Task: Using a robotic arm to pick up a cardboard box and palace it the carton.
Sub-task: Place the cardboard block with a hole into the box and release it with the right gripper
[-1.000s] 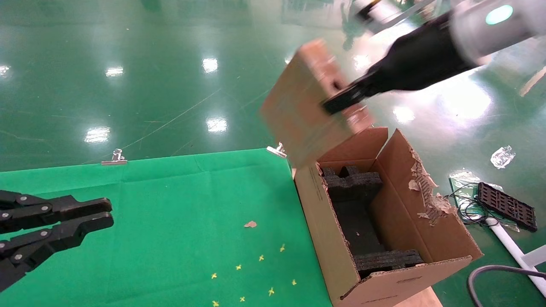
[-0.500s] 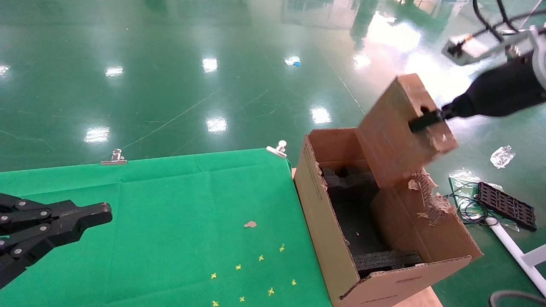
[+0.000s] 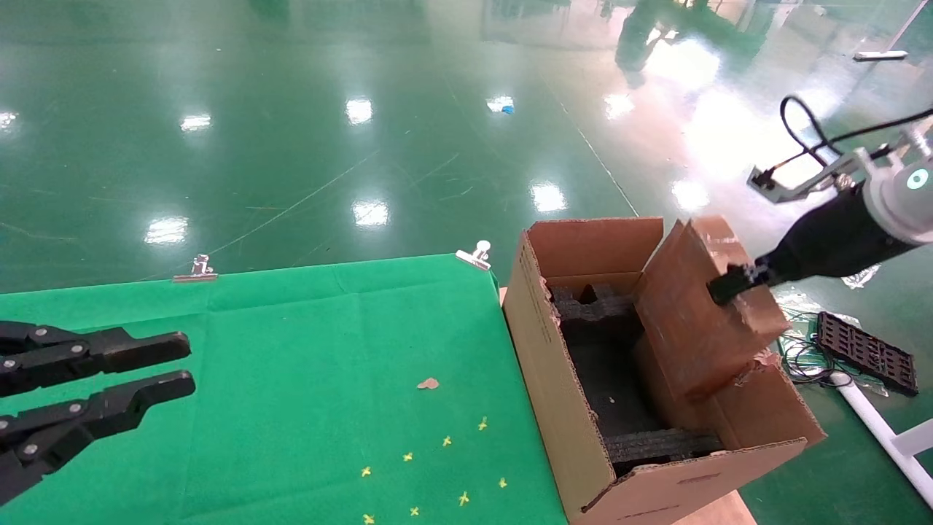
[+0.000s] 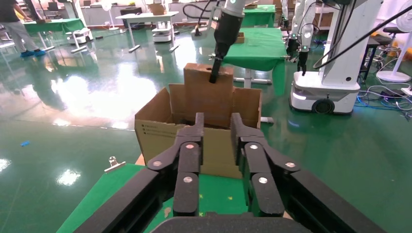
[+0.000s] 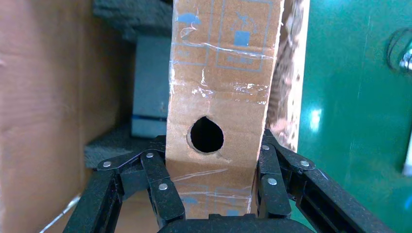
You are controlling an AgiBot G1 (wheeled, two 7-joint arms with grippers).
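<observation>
The right claw (image 5: 209,194) is clamped on the cardboard box (image 3: 703,313), its black fingers (image 5: 163,187) pressed flat against the two broad faces on either side of the narrow face with the round hole. The robotic arm (image 3: 838,237) reaches in from the 3 o'clock edge of the head view, its black wrist slanting down toward the box.

The box hangs tilted, its lower part already below the rim of the carton (image 3: 576,408) and its upper part standing above the flaps. It sits toward the 3 o'clock side of the opening, close against the torn right flap (image 3: 758,361); whether it touches that flap cannot be told. At its 9 o'clock side the black foam padding (image 3: 598,310) lines the inside, with an open dark channel running from 12 to 6 o'clock between the foam blocks. In the right wrist view a gap shows between the box and the inner wall of the carton on one side.

The carton stands just off the 3 o'clock edge of the green bench (image 3: 291,364), touching or nearly touching it. The left claw (image 3: 157,368) hovers over the bench at 9 o'clock, well apart from the carton, fingers only slightly apart with nothing between them.
</observation>
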